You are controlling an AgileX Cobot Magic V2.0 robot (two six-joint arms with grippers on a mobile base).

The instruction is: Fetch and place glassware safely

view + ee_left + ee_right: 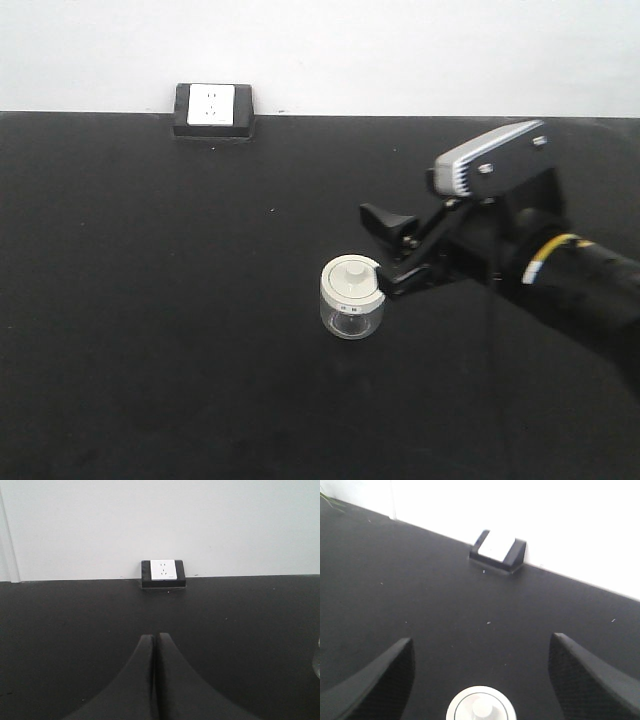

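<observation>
The right gripper, black with mesh-textured pads, stands spread wide and empty, its jaws flanking but not touching the small squat clear glass jar with a cream-white knobbed lid, which sits upright on the black tabletop directly ahead between them. The left gripper is pressed closed on nothing, far from the jar. A black-framed white wall socket sits well apart at the table's back edge.

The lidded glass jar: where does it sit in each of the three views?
Front view: jar just right of centre, beside the right gripper.
Left wrist: only a clear sliver at the right edge, possibly the jar.
Right wrist: bottom centre, between the open fingers.
Shared landmark: wall socket.
</observation>
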